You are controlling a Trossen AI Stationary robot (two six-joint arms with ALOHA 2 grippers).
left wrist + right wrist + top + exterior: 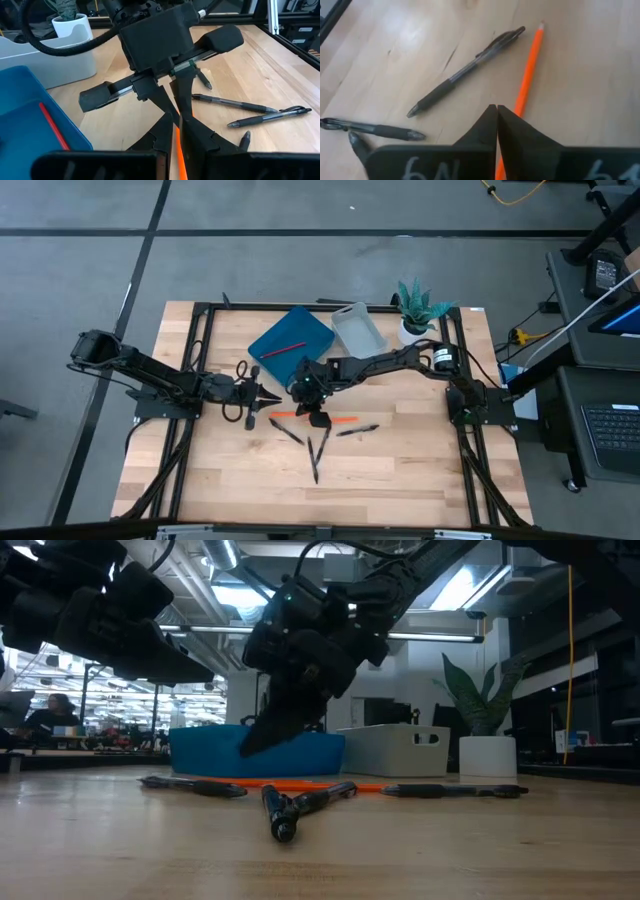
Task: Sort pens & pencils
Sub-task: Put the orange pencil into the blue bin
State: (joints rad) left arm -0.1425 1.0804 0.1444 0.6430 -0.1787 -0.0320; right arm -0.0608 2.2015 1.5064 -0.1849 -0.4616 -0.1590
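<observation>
Looking down on the wooden table point(220, 480), we see our right gripper point(318, 418) low over two orange pencils lying end to end, which we use as our landmark. In the right wrist view the two dark fingers point(487, 125) press together into one point right beside one orange pencil point(527, 70). They are closed, and they do not hold the pencil. The pencil lies flat on the wood.

Our left gripper point(272, 396) waits just beside the left pencil's left end, on the side toward the blue tray point(290, 345). Its fingers are closed too, with nothing between them.

Four black pens point(357, 431) lie on the wood on the near side of the orange pencils. One pen is just beside their right end. One pen point(286, 430) is just beside their left end. Two more pens point(318, 457) lie a little farther from them, toward the front edge of the table.

A red pencil point(283, 349) lies inside the blue tray, on the far side of the orange pencils. A gray bin point(357, 328) stands next to the tray, also beyond the orange pencils. A small plant point(419, 308) in a white pot stands past the bin, well apart from the pencils.
</observation>
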